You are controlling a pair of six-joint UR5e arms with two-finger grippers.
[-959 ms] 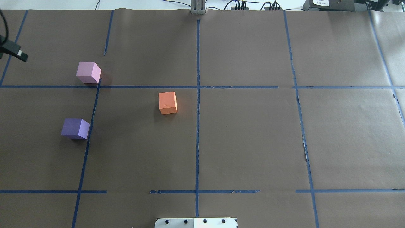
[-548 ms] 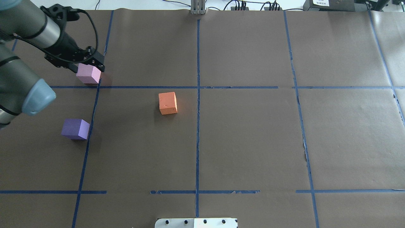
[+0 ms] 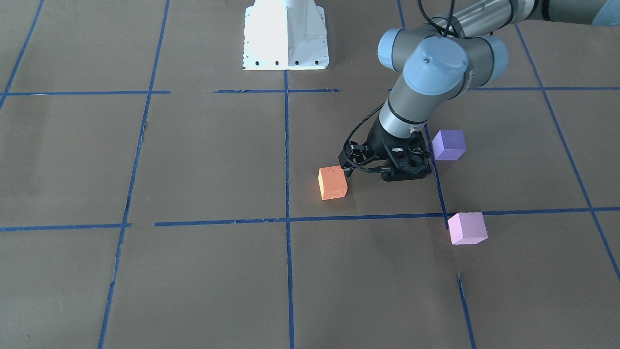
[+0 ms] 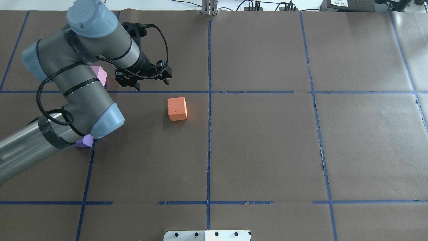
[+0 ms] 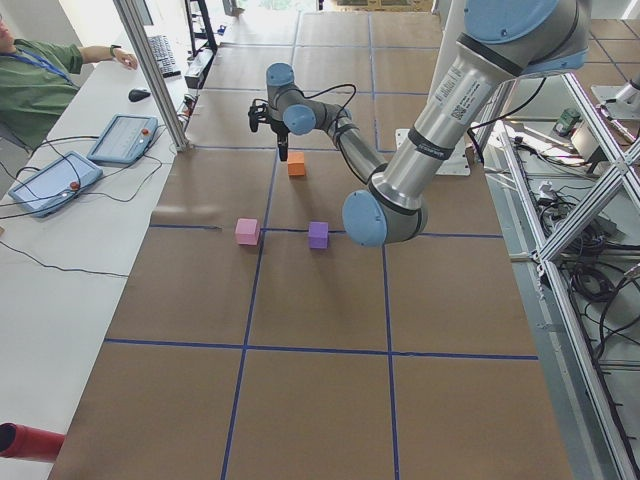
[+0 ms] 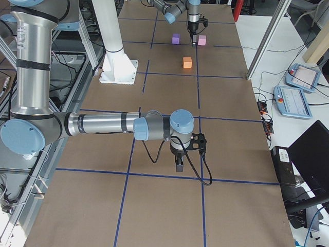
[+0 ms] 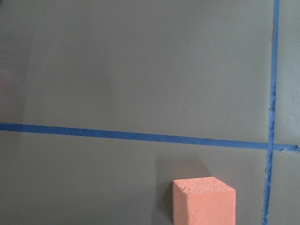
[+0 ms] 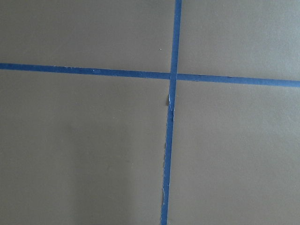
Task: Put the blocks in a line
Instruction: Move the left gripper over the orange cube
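The orange block (image 4: 177,108) sits left of the table's centre line; it also shows in the front view (image 3: 333,182) and at the bottom of the left wrist view (image 7: 204,200). The pink-lilac block (image 3: 467,228) and the violet block (image 3: 449,144) lie further to my left, both partly hidden by the arm in the overhead view. My left gripper (image 4: 143,78) hangs above the table between the orange and pink blocks and touches none; it is open. My right gripper (image 6: 178,165) hovers over a tape crossing far from the blocks; I cannot tell its state.
Brown paper with a blue tape grid (image 4: 209,140) covers the table. The white robot base (image 3: 286,36) stands at the near edge. An operator (image 5: 40,80) and tablets (image 5: 122,138) are on the side bench beyond the far edge.
My left arm has swung in from the left edge, past the pink-lilac block, and its gripper is now nearer the orange block. The blocks have not moved.
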